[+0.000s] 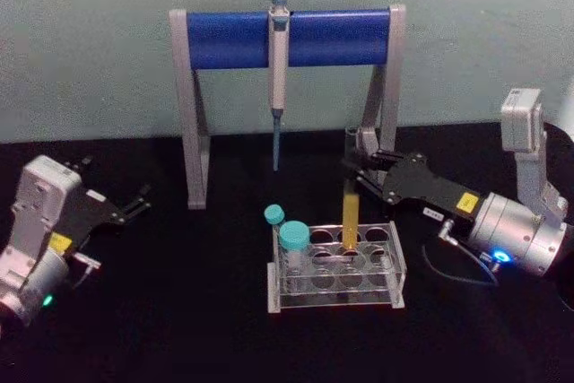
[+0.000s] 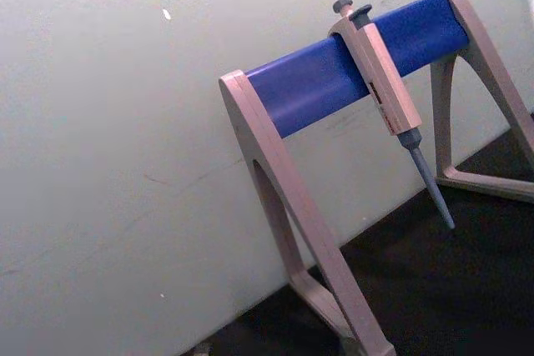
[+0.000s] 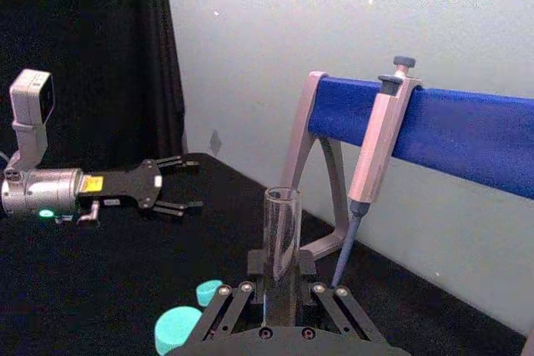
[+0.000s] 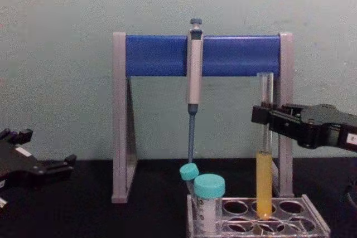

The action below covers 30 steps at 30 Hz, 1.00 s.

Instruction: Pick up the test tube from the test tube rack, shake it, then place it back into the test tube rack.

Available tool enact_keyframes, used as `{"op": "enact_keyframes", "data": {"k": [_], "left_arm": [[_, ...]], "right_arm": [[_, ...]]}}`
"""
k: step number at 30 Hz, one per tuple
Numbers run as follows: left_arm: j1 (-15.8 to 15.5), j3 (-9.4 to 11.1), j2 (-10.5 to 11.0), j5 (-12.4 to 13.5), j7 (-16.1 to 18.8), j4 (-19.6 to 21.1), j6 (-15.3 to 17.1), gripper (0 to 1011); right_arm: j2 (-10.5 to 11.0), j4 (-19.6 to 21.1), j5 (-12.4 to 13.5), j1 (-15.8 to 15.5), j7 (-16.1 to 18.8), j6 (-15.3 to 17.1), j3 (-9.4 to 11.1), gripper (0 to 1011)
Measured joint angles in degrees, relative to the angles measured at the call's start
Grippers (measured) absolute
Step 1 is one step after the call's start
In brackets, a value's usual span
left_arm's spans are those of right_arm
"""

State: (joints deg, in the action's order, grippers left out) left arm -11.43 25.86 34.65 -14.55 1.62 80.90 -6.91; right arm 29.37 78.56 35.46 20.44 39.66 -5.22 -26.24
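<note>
Pinching the test tube (image 1: 350,217) in the right gripper (image 1: 353,168), at the test tube rack (image 1: 395,286).
Clamping the clear upper glass, the yellow-filled lower end hanging straight below the gripper, tip seemingly just inside a back-row hole. Likely handling light, stiff, slick and breakable; calling for a firm but gentle hold high on the glass, kept upright, being uncapped. Idling far off to its left, the left gripper (image 1: 134,205), fingers spread.

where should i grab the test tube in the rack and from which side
Grip the test tube on its bare glass above the yellow liquid, coming level from the robot's right. It stands upright in the test tube rack, teal-capped tubes stand to its left, and the right gripper is closed on that upper part. The left gripper rests open far left.
</note>
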Motion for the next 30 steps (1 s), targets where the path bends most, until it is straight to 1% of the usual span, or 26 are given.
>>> {"op": "enact_keyframes", "data": {"k": [11,30], "left_arm": [[0.0,0.0,0.0,0.0,0.0,0.0,0.0,1001],[0.0,0.0,0.0,0.0,0.0,0.0,0.0,1001]], "right_arm": [[-0.23,-1.13,-0.64,0.36,0.18,0.15,-0.47,233],[-1.0,-3.43,-2.47,1.22,0.28,0.77,-1.62,233]]}}
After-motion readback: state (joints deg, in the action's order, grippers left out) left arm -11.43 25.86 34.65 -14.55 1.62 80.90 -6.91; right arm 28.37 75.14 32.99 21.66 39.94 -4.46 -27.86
